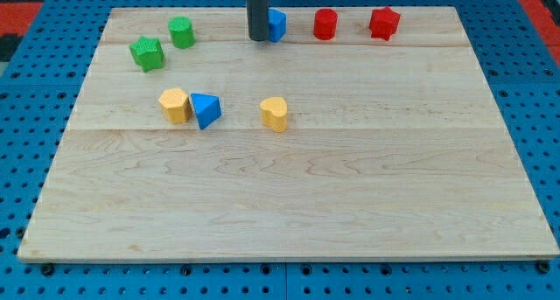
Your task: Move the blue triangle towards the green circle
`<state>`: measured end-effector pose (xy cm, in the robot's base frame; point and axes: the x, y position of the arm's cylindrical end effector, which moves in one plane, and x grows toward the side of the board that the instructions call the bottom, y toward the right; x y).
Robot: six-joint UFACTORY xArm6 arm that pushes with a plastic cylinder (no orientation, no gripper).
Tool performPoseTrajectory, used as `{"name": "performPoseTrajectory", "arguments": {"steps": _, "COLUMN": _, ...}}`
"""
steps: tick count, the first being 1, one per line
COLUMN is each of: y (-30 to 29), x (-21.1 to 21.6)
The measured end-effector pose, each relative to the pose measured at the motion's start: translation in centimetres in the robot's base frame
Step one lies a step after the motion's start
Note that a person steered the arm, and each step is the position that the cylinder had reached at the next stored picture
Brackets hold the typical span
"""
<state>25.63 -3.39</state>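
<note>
The blue triangle lies on the wooden board at the view's middle left, touching a yellow hexagon block on its left. The green circle stands near the view's top left. My tip is at the view's top centre, right beside the left side of a second blue block, which the rod partly hides. The tip is well up and to the right of the blue triangle.
A green star block sits just down-left of the green circle. A yellow heart-like block lies right of the blue triangle. A red cylinder and a red star block stand at the top right.
</note>
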Motion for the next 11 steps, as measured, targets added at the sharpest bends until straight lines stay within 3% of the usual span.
{"name": "performPoseTrajectory", "arguments": {"steps": 1, "y": 0.3, "x": 1.2}}
{"name": "performPoseTrajectory", "arguments": {"steps": 2, "y": 2.4, "x": 5.9}}
{"name": "performPoseTrajectory", "arguments": {"steps": 5, "y": -4.3, "x": 21.7}}
{"name": "performPoseTrajectory", "arguments": {"steps": 6, "y": -6.8, "x": 19.9}}
{"name": "performPoseTrajectory", "arguments": {"steps": 10, "y": -7.1, "x": 7.9}}
{"name": "performPoseTrajectory", "arguments": {"steps": 11, "y": -7.2, "x": 11.8}}
